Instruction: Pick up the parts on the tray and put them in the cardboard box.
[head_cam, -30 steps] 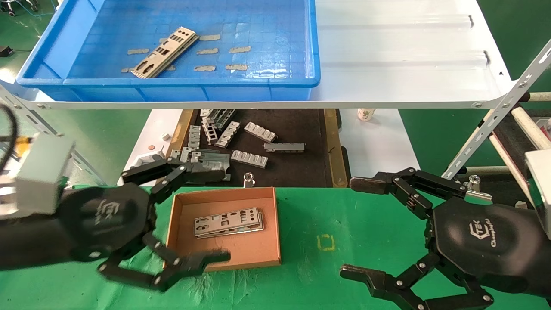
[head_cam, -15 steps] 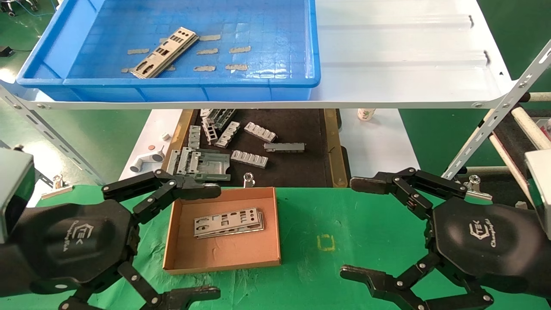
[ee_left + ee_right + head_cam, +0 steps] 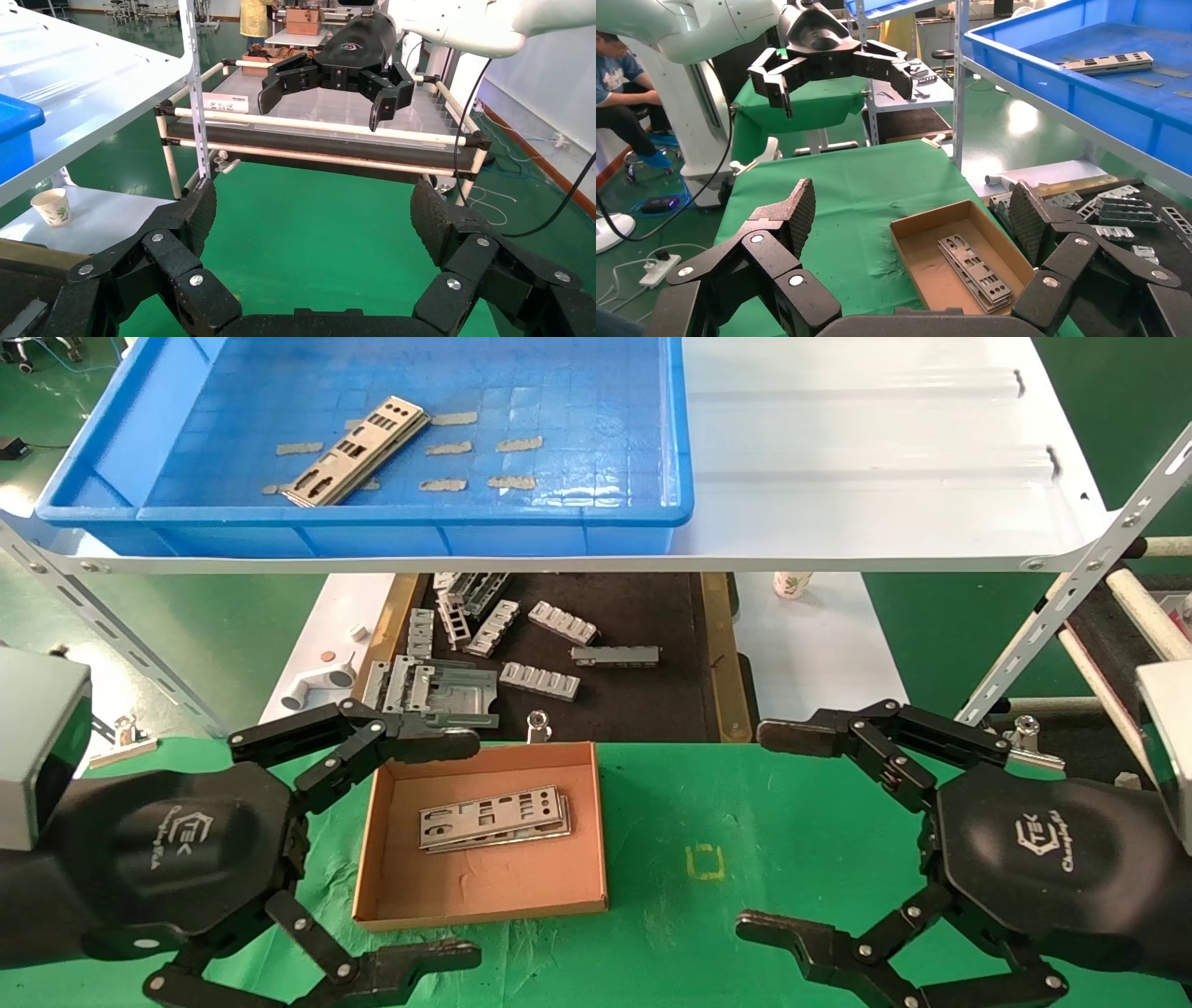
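Two stacked parts [image 3: 494, 818] lying in the cardboard box [image 3: 484, 887], more parts [image 3: 357, 451] in the tray [image 3: 577, 528], left gripper [image 3: 456, 850] spread wide beside the box, right gripper [image 3: 778, 831] equally agape over green cloth [image 3: 670, 803].

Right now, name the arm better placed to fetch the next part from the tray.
Left, probably. The remaining part lies in the tray's left half; the open, empty left gripper sits below that side, while the open right gripper is farther right.

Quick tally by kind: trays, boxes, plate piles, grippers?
blue tray: 1
cardboard box: 1
plate piles: 2, tray pile and box pile
grippers: 2, left gripper and right gripper, both open
Total: 6
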Tool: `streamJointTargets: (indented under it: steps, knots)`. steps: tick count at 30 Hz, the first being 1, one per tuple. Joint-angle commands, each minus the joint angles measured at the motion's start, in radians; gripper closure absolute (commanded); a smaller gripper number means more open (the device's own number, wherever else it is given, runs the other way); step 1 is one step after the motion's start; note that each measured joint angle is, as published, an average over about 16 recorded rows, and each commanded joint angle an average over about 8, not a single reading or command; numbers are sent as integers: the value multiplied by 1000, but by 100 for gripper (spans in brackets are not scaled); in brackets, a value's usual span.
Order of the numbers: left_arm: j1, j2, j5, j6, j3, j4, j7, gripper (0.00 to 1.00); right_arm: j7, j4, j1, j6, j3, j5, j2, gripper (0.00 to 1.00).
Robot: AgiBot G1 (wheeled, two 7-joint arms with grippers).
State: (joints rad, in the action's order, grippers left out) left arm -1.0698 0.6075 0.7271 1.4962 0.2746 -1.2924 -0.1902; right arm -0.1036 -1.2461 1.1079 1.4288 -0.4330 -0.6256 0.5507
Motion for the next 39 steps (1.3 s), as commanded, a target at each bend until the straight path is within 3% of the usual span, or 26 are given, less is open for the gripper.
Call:
streamJointTargets:
  steps: [1, 39]
  knots:
    - [-1, 1, 1, 0, 1, 2, 1, 0, 0, 0, 0, 0, 0, 0, 0, 0]
    - [-5, 4, 4, -1, 6, 10, 4, 0, 0, 0, 0, 0, 0, 0, 0, 0]
